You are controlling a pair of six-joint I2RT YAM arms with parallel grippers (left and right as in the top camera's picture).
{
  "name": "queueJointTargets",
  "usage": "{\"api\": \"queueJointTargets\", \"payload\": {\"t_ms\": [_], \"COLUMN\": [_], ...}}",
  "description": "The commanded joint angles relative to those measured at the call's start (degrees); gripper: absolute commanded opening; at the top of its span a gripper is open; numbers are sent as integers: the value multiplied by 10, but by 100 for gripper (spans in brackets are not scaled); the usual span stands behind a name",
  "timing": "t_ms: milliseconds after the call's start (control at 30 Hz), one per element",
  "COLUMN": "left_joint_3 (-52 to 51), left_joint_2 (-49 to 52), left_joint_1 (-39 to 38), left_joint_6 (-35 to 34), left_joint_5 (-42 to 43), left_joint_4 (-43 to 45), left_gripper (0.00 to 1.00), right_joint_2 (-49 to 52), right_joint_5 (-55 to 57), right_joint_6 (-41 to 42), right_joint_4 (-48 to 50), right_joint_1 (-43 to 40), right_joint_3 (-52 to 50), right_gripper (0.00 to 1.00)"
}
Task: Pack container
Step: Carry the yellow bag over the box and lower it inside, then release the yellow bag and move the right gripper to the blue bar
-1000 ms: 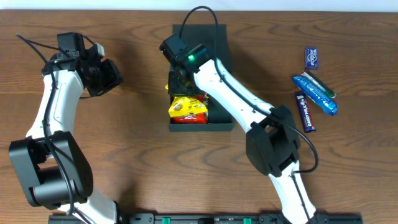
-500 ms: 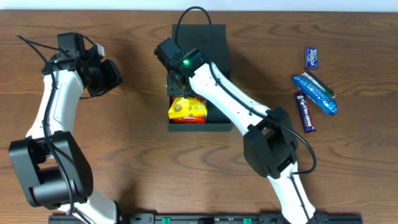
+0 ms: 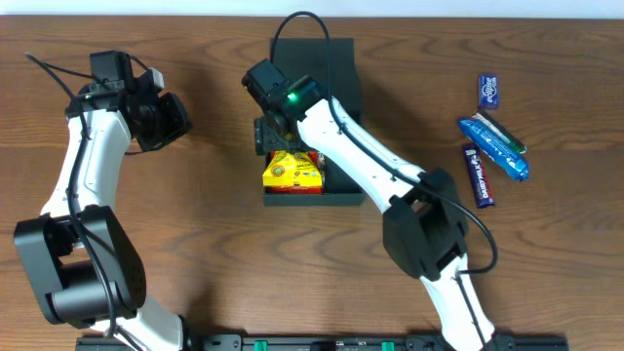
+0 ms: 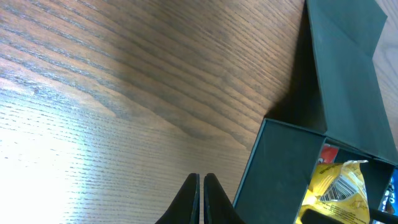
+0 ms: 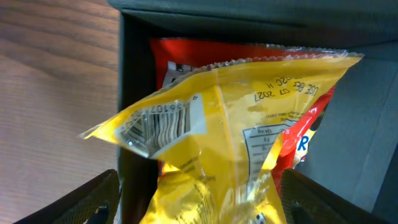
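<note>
The container (image 3: 344, 196) is a dark teal box at the table's middle, its flap lid (image 3: 341, 68) folded back. A yellow snack packet (image 3: 292, 172) lies in its left half on top of a red packet (image 5: 186, 56). My right gripper (image 3: 276, 136) hangs just above the yellow packet (image 5: 236, 143), open, with its fingers (image 5: 93, 199) spread wide on either side and apart from the packet. My left gripper (image 4: 200, 177) is shut on nothing, over bare wood to the left of the container's wall (image 4: 280, 168).
Three blue snack bars lie at the right of the table: a small one (image 3: 488, 91), a longer one (image 3: 494, 141) and a dark one (image 3: 478, 175). The right arm reaches across the box from the front.
My right gripper has opened and let go of the yellow packet, which now rests in the box. The gripper shifted slightly left. The left arm has not moved.
</note>
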Motion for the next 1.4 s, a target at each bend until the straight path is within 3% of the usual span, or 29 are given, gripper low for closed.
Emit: {"api": "queueJointTargets", "payload": {"t_ms": [0, 200, 300, 367, 533, 833, 1367], "left_joint_3": [10, 10, 9, 9, 9, 9, 9], "left_joint_2": [-7, -7, -7, -7, -7, -7, -7], "left_joint_1": [2, 2, -1, -5, -17, -20, -20], "left_joint_6": [13, 13, 12, 13, 12, 12, 12], "left_joint_5": [-8, -8, -8, -8, -11, -12, -12], "left_joint_4": [2, 1, 1, 1, 2, 5, 5], "left_gripper": [6, 6, 6, 6, 6, 6, 13], "right_joint_2": [-68, -155, -211, -223, -207, -125, 16], "right_joint_5": [1, 68, 171, 179, 195, 198, 112], "right_joint_6": [-39, -90, -158, -214, -313, -398, -554], "right_joint_4": [1, -9, -39, -68, -155, -107, -69], "right_joint_1": [-9, -37, -107, -162, -301, -463, -498], "right_joint_3": [11, 11, 11, 11, -1, -41, -49], "right_gripper": [88, 94, 88, 89, 80, 86, 80]}}
